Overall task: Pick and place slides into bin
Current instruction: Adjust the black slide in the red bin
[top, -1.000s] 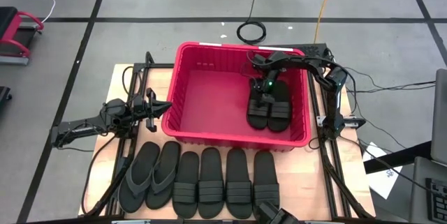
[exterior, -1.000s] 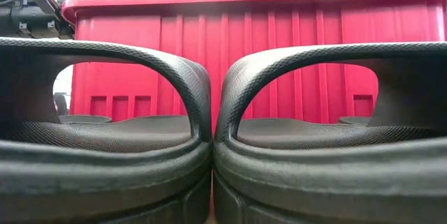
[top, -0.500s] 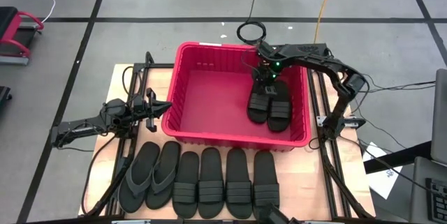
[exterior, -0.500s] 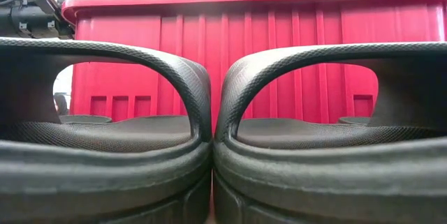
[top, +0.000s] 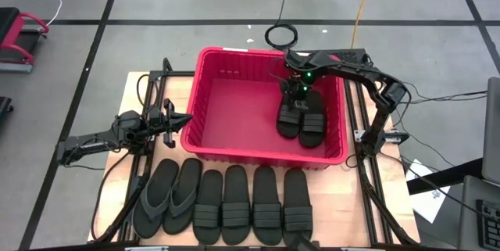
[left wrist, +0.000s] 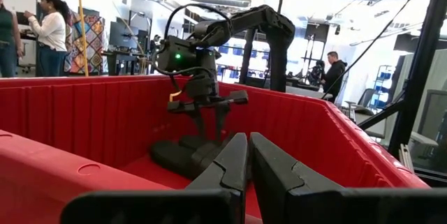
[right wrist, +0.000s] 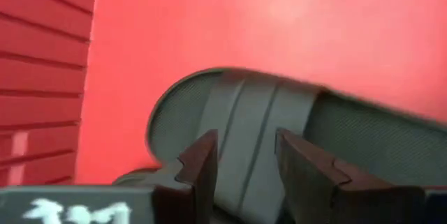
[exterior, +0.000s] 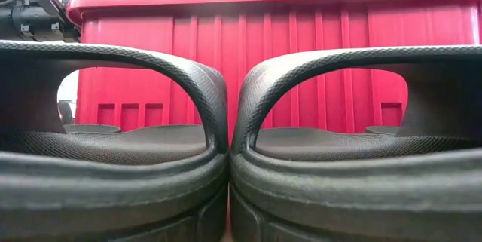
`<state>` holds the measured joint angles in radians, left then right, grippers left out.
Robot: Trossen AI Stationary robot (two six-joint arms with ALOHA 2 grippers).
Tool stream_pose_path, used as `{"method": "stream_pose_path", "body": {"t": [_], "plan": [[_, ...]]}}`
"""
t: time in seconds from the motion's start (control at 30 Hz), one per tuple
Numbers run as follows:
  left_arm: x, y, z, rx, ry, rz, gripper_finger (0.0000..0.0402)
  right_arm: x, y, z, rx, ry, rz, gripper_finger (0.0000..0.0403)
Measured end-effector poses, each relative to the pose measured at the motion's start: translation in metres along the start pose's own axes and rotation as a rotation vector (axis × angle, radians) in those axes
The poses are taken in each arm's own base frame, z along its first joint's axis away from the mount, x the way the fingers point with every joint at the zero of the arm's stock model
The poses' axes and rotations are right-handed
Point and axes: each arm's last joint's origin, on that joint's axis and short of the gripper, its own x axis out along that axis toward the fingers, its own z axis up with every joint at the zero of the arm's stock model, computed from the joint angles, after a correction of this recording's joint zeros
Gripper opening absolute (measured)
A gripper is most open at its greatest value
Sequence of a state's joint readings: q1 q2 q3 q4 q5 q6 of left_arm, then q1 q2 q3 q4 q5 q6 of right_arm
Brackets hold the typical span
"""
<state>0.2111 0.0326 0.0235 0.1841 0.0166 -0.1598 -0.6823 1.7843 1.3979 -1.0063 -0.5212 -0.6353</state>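
Note:
Two black ribbed-strap slides (top: 301, 118) lie side by side on the floor of the red bin (top: 205, 87), at its right side. My right gripper (top: 295, 93) is open and points down over the far end of the left one; its own view shows that slide's strap (right wrist: 244, 119) between its fingers. Six more slides lie in a row on the table in front of the bin: two thong ones (top: 166, 195) at the left and several ribbed ones (top: 251, 204). My left gripper (top: 186, 119) is shut and empty, just outside the bin's left wall. My right gripper stands open with its fingertips (left wrist: 201, 128) close over the left slide (left wrist: 185, 155) in the bin, coming from above. I cannot tell whether they touch it. The slide lies flat on the bin's floor.
The bin's left half (top: 234, 114) has bare floor. In the low view two slides (exterior: 113, 159) fill the foreground, with the bin's ribbed wall (exterior: 263, 68) behind them. Cables lie on the floor beyond the table (top: 281, 34). People stand in the room behind (left wrist: 49, 32).
My right gripper has gone a little toward the bin's far wall, and its arm's elbow has swung toward the table's right edge. The left slide in the bin has shifted a little toward the far wall; the right one lies where it was.

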Motion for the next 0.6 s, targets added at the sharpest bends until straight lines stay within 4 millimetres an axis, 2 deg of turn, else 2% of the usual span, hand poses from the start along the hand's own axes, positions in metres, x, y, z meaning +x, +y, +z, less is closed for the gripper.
{"method": "stream_pose_path", "body": {"t": [0.17, 0.37, 0.5, 0.6], "plan": [[0.0, 0.0, 0.0, -0.003, 0.0, 0.0, 0.0024, -0.005, 0.014, -0.004, -0.007, 0.084, -0.001, 0.0138], [0.0, 0.0, 0.0, -0.002, 0.0, 0.0, 0.0024, -0.025, 0.037, -0.023, 0.015, 0.318, -0.03, 0.0139], [0.0, 0.0, 0.0, 0.007, 0.0, 0.0, 0.0024, -0.037, 0.035, -0.028, 0.045, 0.286, -0.068, 0.0139], [0.0, 0.0, 0.0, 0.027, -0.001, 0.0, 0.0024, -0.036, 0.026, -0.031, 0.083, 0.285, -0.074, 0.0139]]}}
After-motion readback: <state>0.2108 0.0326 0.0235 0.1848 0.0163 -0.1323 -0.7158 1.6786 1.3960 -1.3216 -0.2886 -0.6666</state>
